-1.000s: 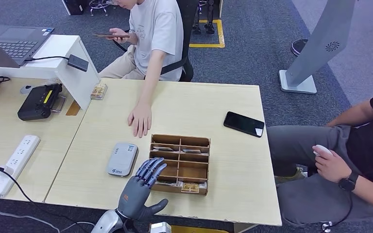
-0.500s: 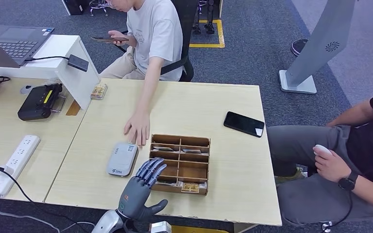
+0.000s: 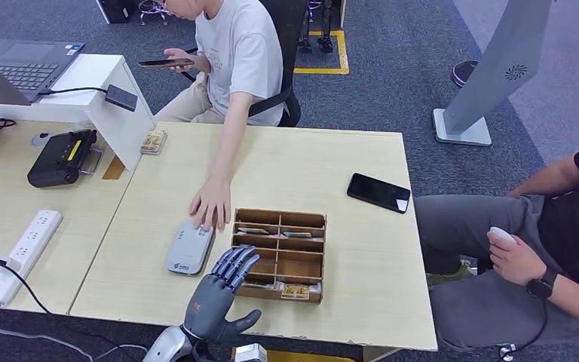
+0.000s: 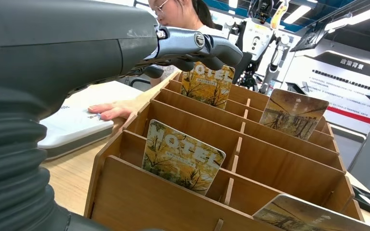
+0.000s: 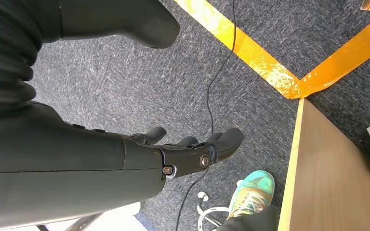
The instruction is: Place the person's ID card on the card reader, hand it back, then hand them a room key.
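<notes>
Spanning the head view, the counter [image 3: 332, 162] carries a wooden divided tray [image 3: 280, 255] of room key cards [image 4: 183, 157] and, just beside it, the grey card reader [image 3: 189, 246], where a person's hand [image 3: 211, 204] rests on the far end. No ID card can be made out. The left robot hand [image 3: 222, 290] hovers over the tray's near corner, fingers extended, holding nothing; the right robot hand [image 5: 192, 151] hangs toward the floor, empty. Judging by this, the key step is next: pinching one card

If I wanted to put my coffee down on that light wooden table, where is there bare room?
Bare tabletop lies beyond the wooden tray, and between tray and black phone. It is crowded near the card reader, where a person's hand and the left hand meet.
</notes>
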`<control>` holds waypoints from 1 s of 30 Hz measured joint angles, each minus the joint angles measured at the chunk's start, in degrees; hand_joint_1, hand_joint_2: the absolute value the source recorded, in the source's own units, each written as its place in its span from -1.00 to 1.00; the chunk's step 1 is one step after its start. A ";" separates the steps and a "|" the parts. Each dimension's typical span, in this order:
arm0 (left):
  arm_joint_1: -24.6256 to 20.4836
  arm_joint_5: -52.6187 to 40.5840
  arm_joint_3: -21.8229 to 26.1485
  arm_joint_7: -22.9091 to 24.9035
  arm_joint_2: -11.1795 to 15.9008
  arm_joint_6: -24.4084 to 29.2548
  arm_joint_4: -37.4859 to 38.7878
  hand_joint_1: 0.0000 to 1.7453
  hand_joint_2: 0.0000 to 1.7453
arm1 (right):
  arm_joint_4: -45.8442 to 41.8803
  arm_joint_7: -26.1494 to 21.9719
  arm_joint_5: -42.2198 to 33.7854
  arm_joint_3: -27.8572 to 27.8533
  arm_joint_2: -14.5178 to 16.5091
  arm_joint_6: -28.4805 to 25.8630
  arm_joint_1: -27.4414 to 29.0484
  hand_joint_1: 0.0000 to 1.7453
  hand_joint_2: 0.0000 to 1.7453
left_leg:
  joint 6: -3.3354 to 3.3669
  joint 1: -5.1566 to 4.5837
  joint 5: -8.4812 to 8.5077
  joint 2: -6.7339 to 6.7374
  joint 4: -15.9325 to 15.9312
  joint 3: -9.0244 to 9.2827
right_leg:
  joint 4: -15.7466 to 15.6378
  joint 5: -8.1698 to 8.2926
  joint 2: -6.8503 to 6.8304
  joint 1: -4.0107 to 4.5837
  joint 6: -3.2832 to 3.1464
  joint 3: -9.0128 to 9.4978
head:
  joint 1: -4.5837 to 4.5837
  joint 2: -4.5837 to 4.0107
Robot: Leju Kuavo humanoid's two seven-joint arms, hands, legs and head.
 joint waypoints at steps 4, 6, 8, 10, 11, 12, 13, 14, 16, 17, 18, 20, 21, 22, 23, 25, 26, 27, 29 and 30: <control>-0.11 -0.28 0.00 0.15 0.00 -0.09 0.09 -0.11 1.00 | 0.00 0.39 -0.21 0.15 -0.01 0.13 0.00 -1.00 1.00 | 0.00 0.00 0.00 0.00 0.00 0.00 | 0.00 0.00 0.00 0.00 0.00 0.00 | 0.00 0.00; -0.24 -0.32 0.00 0.26 0.01 -0.40 0.23 0.53 1.00 | 0.00 0.44 -0.32 0.23 -0.02 0.20 0.00 -1.00 1.00 | 0.00 0.00 0.00 0.00 0.00 0.00 | 0.00 0.00 0.00 0.00 0.00 0.00 | 0.00 0.01; -0.31 -0.16 0.00 0.34 0.02 -0.69 0.39 0.91 1.00 | 0.00 0.39 -0.44 0.33 -0.02 0.21 0.01 -1.00 1.00 | 0.00 0.00 0.00 0.00 0.00 0.00 | 0.00 0.00 0.00 0.00 0.00 0.00 | 0.00 0.00; -0.31 0.20 0.00 0.29 0.02 -0.78 0.47 0.97 1.00 | 0.00 0.33 -0.53 0.52 -0.03 0.18 0.01 -1.00 1.00 | 0.00 0.00 0.00 0.00 0.00 0.00 | 0.00 0.00 0.00 0.00 0.00 0.00 | 0.00 0.00; -0.32 0.42 0.00 0.23 0.02 -0.79 0.48 0.91 1.00 | 0.00 0.33 -0.58 0.62 -0.04 0.18 0.01 -1.00 1.00 | 0.00 0.00 0.00 0.00 0.00 0.00 | 0.00 0.00 0.00 0.00 0.00 0.00 | 0.00 0.01; -0.32 0.65 0.00 0.17 0.03 -0.81 0.48 0.86 1.00 | 0.00 0.33 -0.68 0.72 -0.04 0.18 0.01 -1.00 1.00 | 0.00 0.00 0.00 0.00 0.00 0.00 | 0.00 0.00 0.00 0.00 0.00 0.00 | 0.00 0.00; -0.31 0.88 0.00 0.11 0.03 -0.86 0.48 0.82 1.00 | -0.01 0.34 -0.80 0.80 -0.04 0.18 0.01 -1.00 1.00 | 0.00 0.00 0.00 0.00 0.00 0.00 | 0.00 0.00 0.00 0.00 0.00 0.00 | 0.00 0.00; -0.31 1.06 0.01 0.09 0.05 -0.96 0.48 0.79 1.00 | -0.01 0.35 -0.92 0.90 -0.05 0.18 0.01 -1.00 1.00 | 0.00 0.00 0.00 0.00 0.00 -0.01 | 0.00 0.00 0.00 0.00 0.00 0.00 | 0.00 0.00; -0.31 1.38 0.02 0.02 0.08 -1.21 0.48 0.83 1.00 | -0.03 0.37 -1.15 1.16 -0.06 0.14 0.01 -1.00 1.00 | 0.00 0.00 0.00 0.00 0.00 -0.01 | 0.00 0.00 0.00 0.00 0.00 0.00 | 0.00 0.00; -0.31 1.57 0.02 -0.02 0.09 -1.31 0.48 0.88 1.00 | -0.04 0.38 -1.28 1.28 -0.07 0.10 0.01 -1.00 1.00 | 0.00 0.00 0.00 0.00 0.00 -0.01 | 0.00 0.00 0.00 0.00 0.00 0.00 | 0.00 0.00; -0.32 1.80 0.02 -0.05 0.09 -1.35 0.48 0.93 1.00 | -0.05 0.38 -1.40 1.38 -0.07 0.07 0.01 -1.00 1.00 | 0.00 0.00 0.00 0.00 0.00 0.00 | 0.00 0.00 0.00 0.00 0.00 0.00 | 0.00 -0.01; -0.32 2.18 0.02 -0.13 0.09 -1.35 0.48 1.00 1.00 | -0.07 0.38 -1.56 1.49 -0.07 0.01 0.01 -1.00 1.00 | 0.00 0.00 0.00 0.00 0.00 0.00 | 0.00 0.00 0.00 0.00 0.00 0.01 | 0.00 0.00; -0.33 2.30 0.02 -0.16 0.09 -1.35 0.48 1.00 1.00 | -0.07 0.38 -1.61 1.52 -0.07 0.00 0.01 -1.00 1.00 | 0.00 0.00 0.00 0.00 0.00 0.00 | 0.00 0.00 0.00 0.00 0.00 0.01 | 0.00 0.00; -0.33 2.36 0.02 -0.24 0.09 -1.35 0.48 1.00 1.00 | -0.07 0.38 -1.71 1.56 -0.07 -0.01 0.02 -1.00 1.00 | 0.00 0.00 0.00 0.00 0.00 0.00 | 0.00 0.00 0.00 0.00 0.00 0.01 | 0.00 0.01; -0.33 2.40 0.02 -0.32 0.09 -1.36 0.48 0.98 1.00 | -0.07 0.38 -1.84 1.58 -0.07 -0.01 0.02 -1.00 1.00 | 0.00 0.00 0.00 0.00 0.00 0.00 | 0.00 0.00 0.00 0.00 0.00 0.01 | 0.00 0.01; -0.33 2.45 0.02 -0.47 0.09 -1.37 0.48 0.90 1.00 | -0.07 0.38 -2.07 1.64 -0.07 -0.01 0.02 -1.00 1.00 | 0.00 0.00 0.00 0.00 0.00 0.00 | 0.00 0.00 0.00 0.00 0.00 0.01 | 0.00 0.01; -0.33 2.46 0.02 -0.50 0.10 -1.39 0.48 0.85 1.00 | -0.07 0.38 -2.13 1.66 -0.07 -0.01 0.02 -1.00 1.00 | 0.00 0.00 0.00 0.00 0.00 0.00 | 0.00 0.00 0.00 0.00 0.00 0.01 | 0.00 0.01; -0.33 2.46 0.02 -0.51 0.10 -1.41 0.48 0.82 1.00 | -0.07 0.38 -2.19 1.68 -0.08 -0.02 0.02 -1.00 1.00 | 0.00 0.00 0.00 0.00 0.00 0.00 | 0.00 0.00 0.00 0.00 0.00 0.01 | 0.00 0.01; -0.32 2.46 0.02 -0.54 0.10 -1.48 0.48 0.83 1.00 | -0.08 0.38 -2.38 1.78 -0.09 -0.03 0.02 -1.00 1.00 | 0.00 0.00 0.00 0.00 0.00 0.00 | 0.00 0.00 0.00 0.00 0.00 0.01 | 0.00 0.01; -0.32 2.46 0.02 -0.54 0.10 -1.49 0.48 0.84 1.00 | -0.08 0.38 -2.51 1.86 -0.09 -0.05 0.02 -1.00 1.00 | 0.00 0.00 0.00 0.00 0.00 0.00 | 0.00 0.00 0.00 0.00 0.00 0.01 | 0.00 0.01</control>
